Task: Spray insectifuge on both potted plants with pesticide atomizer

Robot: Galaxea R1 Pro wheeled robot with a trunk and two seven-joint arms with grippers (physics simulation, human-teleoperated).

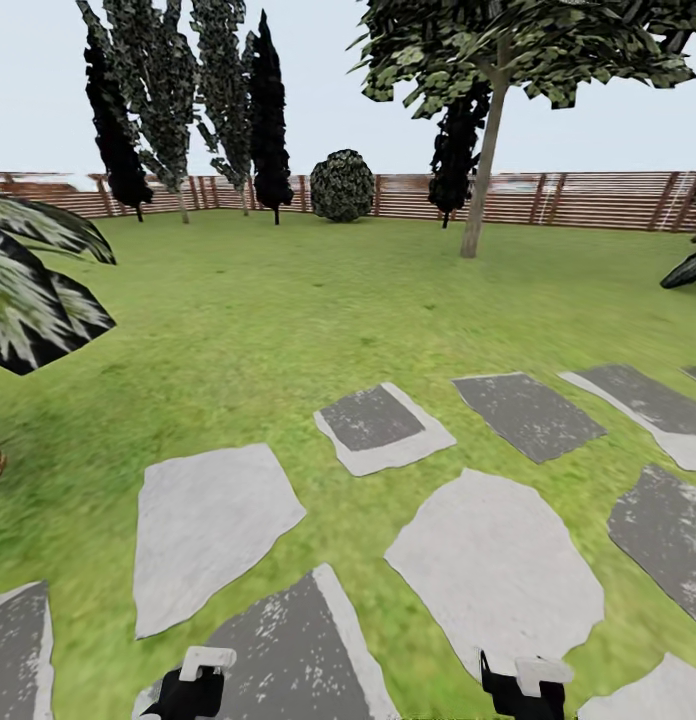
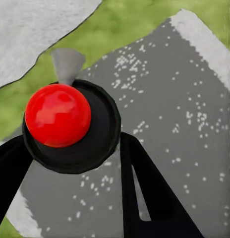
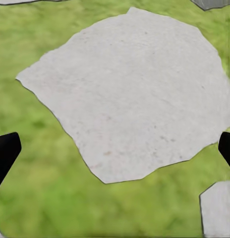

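Left jaws clamp the pesticide atomizer (image 2: 65, 126), its red cap and black collar filling the left centre of the left wrist frame, above a dark stepping slab (image 2: 179, 114). Right jaws stand spread wide over a pale slab (image 3: 135, 94) on the lawn (image 1: 288, 290). Along the head view's top runs the wooden fence (image 1: 588, 200).

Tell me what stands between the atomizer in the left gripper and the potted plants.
The left gripper holds the atomizer, red cap showing. A potted plant shows only in part at the head view's left edge, so the whole path cannot be judged. Ahead lie lawn and flat stepping slabs, with no visible obstacle on that stretch.
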